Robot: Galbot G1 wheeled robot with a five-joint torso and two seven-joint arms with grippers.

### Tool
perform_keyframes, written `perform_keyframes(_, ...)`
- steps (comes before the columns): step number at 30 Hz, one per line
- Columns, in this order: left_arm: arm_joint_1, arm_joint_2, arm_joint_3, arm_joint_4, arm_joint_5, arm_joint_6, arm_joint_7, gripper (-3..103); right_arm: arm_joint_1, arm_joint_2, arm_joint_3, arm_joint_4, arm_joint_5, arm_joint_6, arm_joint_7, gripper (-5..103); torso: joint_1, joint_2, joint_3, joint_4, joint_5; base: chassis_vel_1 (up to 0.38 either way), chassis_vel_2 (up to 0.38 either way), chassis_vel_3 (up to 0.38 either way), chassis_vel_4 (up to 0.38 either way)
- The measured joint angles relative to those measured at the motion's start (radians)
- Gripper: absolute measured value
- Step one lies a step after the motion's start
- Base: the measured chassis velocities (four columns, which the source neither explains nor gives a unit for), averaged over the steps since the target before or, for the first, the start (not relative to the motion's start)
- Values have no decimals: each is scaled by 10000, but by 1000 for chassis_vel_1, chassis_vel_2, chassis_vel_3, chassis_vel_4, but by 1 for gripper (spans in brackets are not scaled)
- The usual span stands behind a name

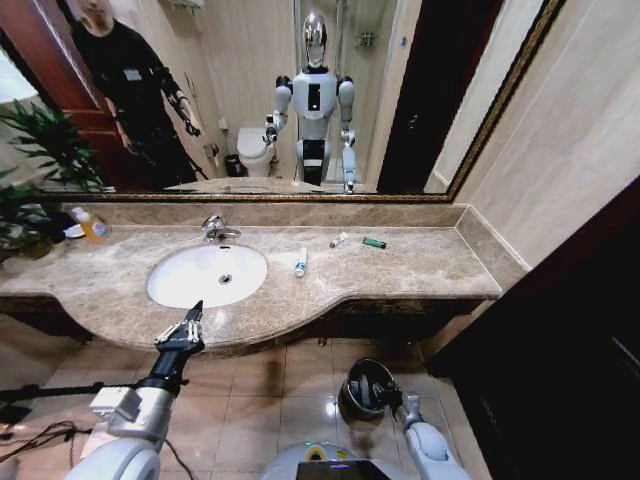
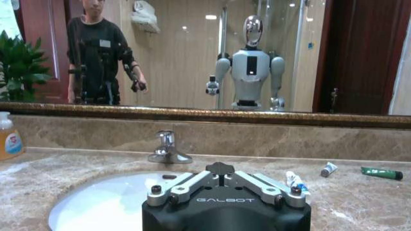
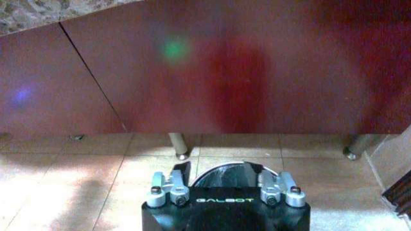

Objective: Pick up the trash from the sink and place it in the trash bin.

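The white oval sink (image 1: 180, 285) (image 2: 96, 204) is set in a beige marble countertop. The trash lies on the counter to its right: a white tube with blue marks (image 1: 300, 262) (image 2: 296, 181), a smaller tube (image 1: 339, 240) (image 2: 328, 169) and a green packet (image 1: 374, 243) (image 2: 381, 173). My left gripper (image 1: 196, 308) (image 2: 222, 168) hovers shut at the counter's front edge, just before the basin and holding nothing. The dark trash bin (image 1: 362, 385) (image 3: 212, 174) stands on the floor below the counter. My right gripper (image 1: 388, 397) (image 3: 218, 168) is opening low over the bin's mouth.
An orange-yellow soap bottle (image 1: 93, 226) (image 2: 7, 139) stands at the counter's far left, near a plant (image 1: 40, 150). The chrome faucet (image 1: 215, 230) (image 2: 168, 149) is behind the basin. A mirror backs the counter. Dark red cabinet fronts (image 3: 224, 72) on metal legs stand beyond the bin.
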Motion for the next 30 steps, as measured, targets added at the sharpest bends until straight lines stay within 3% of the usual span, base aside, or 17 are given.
perform_keyframes(3,0,0,0,0,0,0,0,0,-4,1,0,32,0,-1,30,65,0,0,0,0,0,0,0,0,0)
perform_keyframes(5,0,0,0,0,0,0,0,0,-6,0,0,54,0,-4,43,77,0,0,0,0,0,0,0,0,0)
perform_keyframes(13,0,0,0,0,0,0,0,0,-21,19,-6,122,10,-26,66,100,-1,0,0,0,0,0,0,0,0)
perform_keyframes(30,0,0,0,0,0,0,0,0,-599,-75,120,1139,385,-193,126,100,-1,0,0,0,0,0,0,0,0)
